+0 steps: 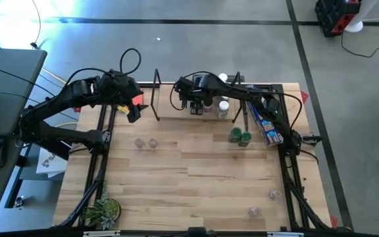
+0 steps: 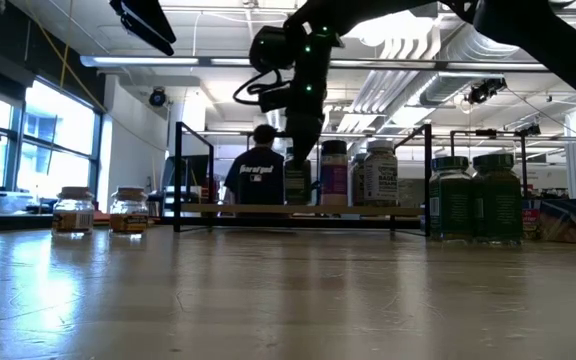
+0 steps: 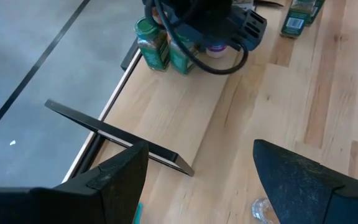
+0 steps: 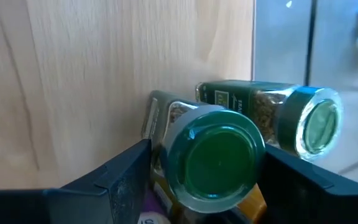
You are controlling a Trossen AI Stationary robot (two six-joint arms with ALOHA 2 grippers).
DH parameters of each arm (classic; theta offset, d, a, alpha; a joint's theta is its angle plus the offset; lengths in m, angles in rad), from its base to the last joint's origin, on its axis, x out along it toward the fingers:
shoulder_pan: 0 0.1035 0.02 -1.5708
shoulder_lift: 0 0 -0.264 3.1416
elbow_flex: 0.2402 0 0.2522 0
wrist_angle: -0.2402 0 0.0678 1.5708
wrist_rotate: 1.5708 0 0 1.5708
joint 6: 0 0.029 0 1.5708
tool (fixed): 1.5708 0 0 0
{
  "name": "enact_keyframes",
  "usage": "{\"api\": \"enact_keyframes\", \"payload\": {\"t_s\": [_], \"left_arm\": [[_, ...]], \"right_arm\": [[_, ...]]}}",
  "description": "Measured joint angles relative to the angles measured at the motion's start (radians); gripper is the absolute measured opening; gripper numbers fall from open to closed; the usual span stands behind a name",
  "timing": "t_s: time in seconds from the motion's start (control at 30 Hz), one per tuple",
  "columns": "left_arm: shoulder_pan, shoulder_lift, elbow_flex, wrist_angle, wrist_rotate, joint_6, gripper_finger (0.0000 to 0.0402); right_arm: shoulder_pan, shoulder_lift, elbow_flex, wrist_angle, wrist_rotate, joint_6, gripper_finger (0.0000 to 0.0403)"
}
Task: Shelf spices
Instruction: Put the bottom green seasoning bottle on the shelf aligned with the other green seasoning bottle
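The shelf (image 1: 176, 110) is a low light-wood rack at the table's far middle, with several spice jars standing on it. My right gripper (image 4: 207, 177) points down over them, open, its fingers on either side of a green-lidded jar (image 4: 211, 158) that stands on the shelf board. A second green-lidded jar (image 4: 303, 127) stands right beside it. Two more green jars (image 1: 239, 137) stand on the table near the shelf's right end. Two clear jars (image 1: 145, 142) stand near its left end. My left gripper (image 3: 201, 180) hangs open above the table, left of the shelf.
A long blue snack packet (image 1: 266, 125) lies at the far right. Two clear jars (image 1: 264, 203) sit near the right front corner and a small plant (image 1: 104, 212) at the left front. A person (image 2: 258, 175) sits in the room behind the shelf.
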Motion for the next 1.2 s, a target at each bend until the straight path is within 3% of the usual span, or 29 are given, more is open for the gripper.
{"api": "enact_keyframes", "payload": {"t_s": [0.57,1.2], "left_arm": [[0.0,0.0,0.0,0.0,0.0,-0.008,0.0286],[0.0,0.0,0.0,-0.014,0.0,-0.011,0.0286]], "right_arm": [[0.026,-0.002,0.0,0.017,0.084,-0.153,0.0252],[0.011,-0.01,0.0,0.043,0.083,-0.058,0.0252]]}}
